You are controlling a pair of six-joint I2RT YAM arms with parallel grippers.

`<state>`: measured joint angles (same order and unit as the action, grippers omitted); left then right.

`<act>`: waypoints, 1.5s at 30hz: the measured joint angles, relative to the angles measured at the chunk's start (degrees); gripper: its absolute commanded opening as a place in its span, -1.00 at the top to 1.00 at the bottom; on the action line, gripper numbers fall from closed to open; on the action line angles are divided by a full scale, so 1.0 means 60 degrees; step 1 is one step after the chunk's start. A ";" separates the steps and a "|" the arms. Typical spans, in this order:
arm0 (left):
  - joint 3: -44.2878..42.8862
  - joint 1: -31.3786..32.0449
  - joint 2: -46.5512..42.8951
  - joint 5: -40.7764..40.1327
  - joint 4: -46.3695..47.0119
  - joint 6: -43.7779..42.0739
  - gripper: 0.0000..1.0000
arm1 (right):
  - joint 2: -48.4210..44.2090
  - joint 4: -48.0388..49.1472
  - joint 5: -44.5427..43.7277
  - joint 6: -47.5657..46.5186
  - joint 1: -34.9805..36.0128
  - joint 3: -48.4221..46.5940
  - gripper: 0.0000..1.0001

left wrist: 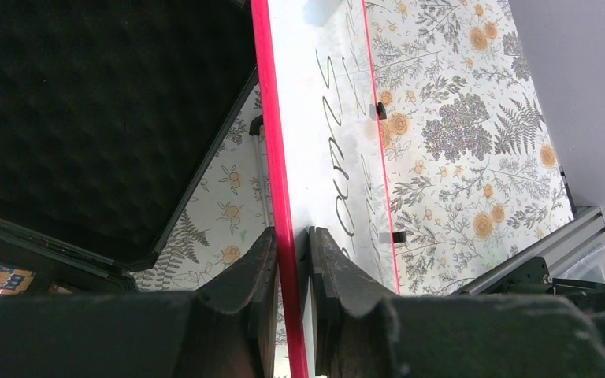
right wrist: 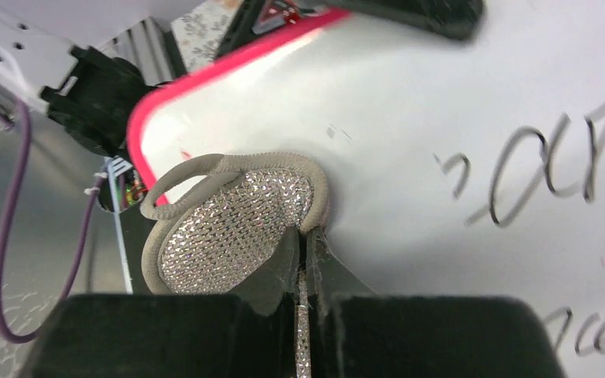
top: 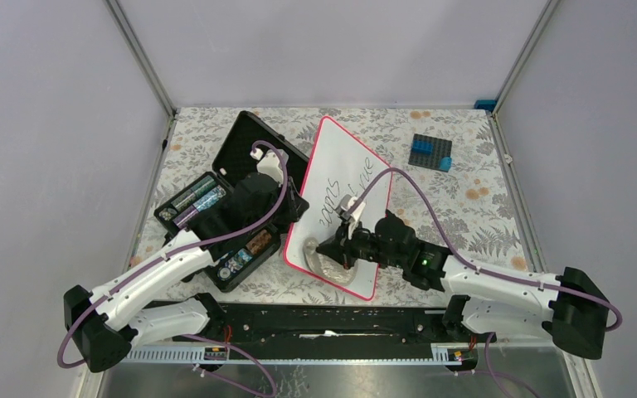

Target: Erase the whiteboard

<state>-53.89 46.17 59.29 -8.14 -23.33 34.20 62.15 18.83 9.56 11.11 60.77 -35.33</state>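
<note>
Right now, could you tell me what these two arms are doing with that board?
The left pincer is clamped on the red rim of the large white rectangular whiteboard, holding it beside the open black foam-lined case. The right pincer grips a sparkly grey cloth pad that lies on the board's near corner. The black handwriting is not yet wiped off, so most of the erasing seems left to do.
</note>
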 measured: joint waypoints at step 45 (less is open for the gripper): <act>0.0237 0.0182 -0.0138 -0.0291 0.0408 0.0036 1.00 | -0.1096 -0.1763 -0.1351 0.0903 -0.1257 0.1024 1.00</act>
<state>-52.47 47.27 58.46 -9.89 -20.88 34.41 55.57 8.25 1.45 16.53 53.23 -29.19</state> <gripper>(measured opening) 0.173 0.028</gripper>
